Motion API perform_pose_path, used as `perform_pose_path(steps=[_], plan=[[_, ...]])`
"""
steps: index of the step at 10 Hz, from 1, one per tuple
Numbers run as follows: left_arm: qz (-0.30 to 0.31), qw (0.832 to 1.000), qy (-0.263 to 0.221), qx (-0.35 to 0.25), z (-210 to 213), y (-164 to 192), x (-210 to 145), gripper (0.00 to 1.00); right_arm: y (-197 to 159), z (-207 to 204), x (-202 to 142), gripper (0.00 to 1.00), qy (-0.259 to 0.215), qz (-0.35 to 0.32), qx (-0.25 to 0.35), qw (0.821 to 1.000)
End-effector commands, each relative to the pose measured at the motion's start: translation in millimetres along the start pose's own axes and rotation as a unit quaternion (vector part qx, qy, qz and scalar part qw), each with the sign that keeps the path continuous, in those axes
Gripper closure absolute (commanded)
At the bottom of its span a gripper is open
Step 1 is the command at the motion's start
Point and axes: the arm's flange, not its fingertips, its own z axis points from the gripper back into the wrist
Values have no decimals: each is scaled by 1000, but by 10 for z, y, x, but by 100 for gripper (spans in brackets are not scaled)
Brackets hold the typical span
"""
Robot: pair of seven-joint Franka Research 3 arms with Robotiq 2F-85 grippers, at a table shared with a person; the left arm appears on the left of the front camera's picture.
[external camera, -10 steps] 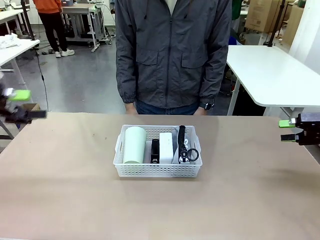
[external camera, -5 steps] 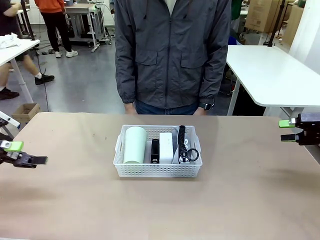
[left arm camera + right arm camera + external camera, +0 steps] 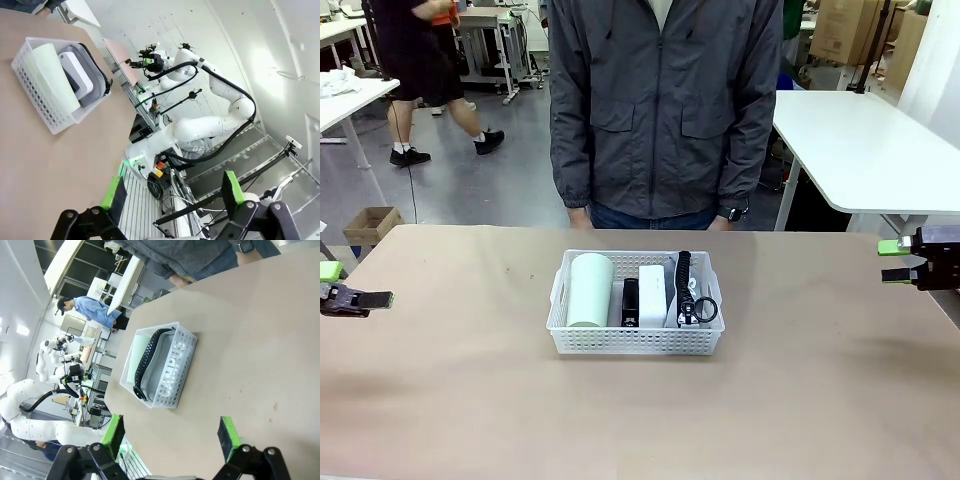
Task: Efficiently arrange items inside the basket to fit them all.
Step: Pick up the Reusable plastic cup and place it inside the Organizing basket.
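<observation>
White basket [image 3: 635, 340] at table [image 3: 640, 420] centre, long side across the front view. Inside, 9 to 3 o'clock: pale green cup [image 3: 589, 290] lying on its side, black stapler [image 3: 630, 302], small white box [image 3: 652, 290], grey pouch [image 3: 675, 290] standing on edge with black strap [image 3: 686, 285] along its top. All four inside the rim, packed side by side, touching or nearly so.

Left gripper [image 3: 345, 285] at 9 o'clock of basket, near table's left edge, well apart, above the surface. Jaws apart, nothing between; confirmed in left wrist view [image 3: 172, 192], basket [image 3: 45, 105] seen at 10 o'clock there, cup [image 3: 57, 82] and box [image 3: 77, 75] visible in it.

Right gripper [image 3: 898, 261] at 3 o'clock of basket, at right table edge, well apart. Jaws apart, empty; right wrist view [image 3: 170, 432] same, basket [image 3: 170, 377] at 12 o'clock, lettering visible in the basket's side lattice.

Person [image 3: 665, 110] in grey jacket standing at 12 o'clock behind the table, hands low behind the far edge, not touching anything.
</observation>
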Motion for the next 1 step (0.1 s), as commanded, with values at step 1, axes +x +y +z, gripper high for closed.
perform_pose_path(steps=[1], plan=[[5,1000,-10,-5,-86,-24,-28,0,25,9,13,0,-5,-9,6,1000]])
